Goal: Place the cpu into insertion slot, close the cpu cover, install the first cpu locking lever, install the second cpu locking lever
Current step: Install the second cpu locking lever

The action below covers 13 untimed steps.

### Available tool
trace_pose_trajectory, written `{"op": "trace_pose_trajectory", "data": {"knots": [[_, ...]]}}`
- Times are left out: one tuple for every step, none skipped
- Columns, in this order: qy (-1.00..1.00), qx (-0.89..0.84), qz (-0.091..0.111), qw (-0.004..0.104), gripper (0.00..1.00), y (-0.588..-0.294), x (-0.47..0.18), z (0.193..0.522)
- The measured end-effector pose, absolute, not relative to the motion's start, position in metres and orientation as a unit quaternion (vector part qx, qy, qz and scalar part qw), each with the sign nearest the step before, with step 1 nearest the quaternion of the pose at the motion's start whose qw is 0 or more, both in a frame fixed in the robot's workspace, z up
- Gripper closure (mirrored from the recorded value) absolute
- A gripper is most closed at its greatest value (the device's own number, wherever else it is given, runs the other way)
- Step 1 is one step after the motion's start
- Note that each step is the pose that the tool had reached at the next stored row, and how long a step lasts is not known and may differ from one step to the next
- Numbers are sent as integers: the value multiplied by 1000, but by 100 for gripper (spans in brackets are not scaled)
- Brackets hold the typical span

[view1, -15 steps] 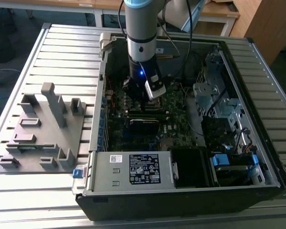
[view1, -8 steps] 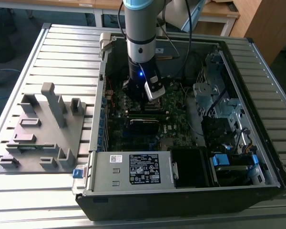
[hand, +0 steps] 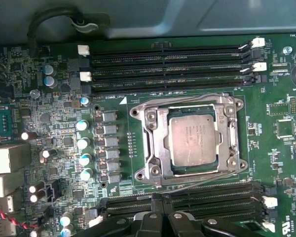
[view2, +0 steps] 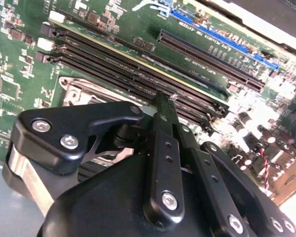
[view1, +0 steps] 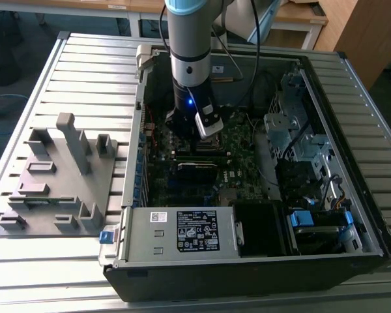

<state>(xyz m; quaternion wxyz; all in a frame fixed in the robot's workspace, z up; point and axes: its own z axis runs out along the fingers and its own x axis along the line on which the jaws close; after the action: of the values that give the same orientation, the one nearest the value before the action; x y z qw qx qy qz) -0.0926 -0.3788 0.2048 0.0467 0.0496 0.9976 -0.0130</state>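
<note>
A: Black gripper (view2: 165, 101) linkage sits closest to the lens in the second wrist view, its fingers (view2: 163, 118) drawn together to a single tip with nothing between them.

B: Noted. Position of that tip?

A: Just over the long black memory slots (view2: 138, 74), beside the silvery socket edge. In the first wrist view the gripper (hand: 160, 207) tips sit at the memory slots next to the socket.

B: Socket contents?

A: Insertion slot (hand: 187, 140) holds the cpu (hand: 192, 140), seated flat, grey lid up. The cpu cover (hand: 155, 143) lies down around it, its window framing the chip. Thin locking levers (hand: 207, 177) run along the frame edge; whether latched, cannot tell.

B: Enclosure?

A: Open computer case (view1: 371, 215) on a slatted table (view1: 85, 72), holding the green motherboard (view1: 238, 140), a power supply (view1: 176, 231) and a drive cage (view1: 290, 124). The arm (view1: 189, 45) reaches down into it. A grey fixture tray (view1: 52, 176) sits beside the case, at the exterior view's left.
</note>
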Motion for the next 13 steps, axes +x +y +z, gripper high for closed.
{"op": "trace_pose_trajectory", "data": {"knots": [[998, 50, -12, 47, 90, -379, -93, 205], [998, 50, -12, 47, 90, -379, -94, 204], [998, 50, -11, 47, 90, -379, -94, 204], [998, 50, -10, 47, 90, -379, -94, 204], [998, 50, -8, 46, 90, -379, -95, 204], [998, 50, -4, 46, 90, -379, -95, 204], [998, 50, -1, 46, 90, -379, -95, 204], [998, 50, 2, 46, 90, -379, -95, 203], [998, 50, 4, 46, 90, -379, -95, 203], [998, 50, 5, 46, 90, -379, -95, 203], [998, 50, 5, 46, 90, -379, -95, 203], [998, 50, 6, 46, 90, -379, -96, 202], [998, 50, 7, 46, 90, -379, -96, 201]]}}
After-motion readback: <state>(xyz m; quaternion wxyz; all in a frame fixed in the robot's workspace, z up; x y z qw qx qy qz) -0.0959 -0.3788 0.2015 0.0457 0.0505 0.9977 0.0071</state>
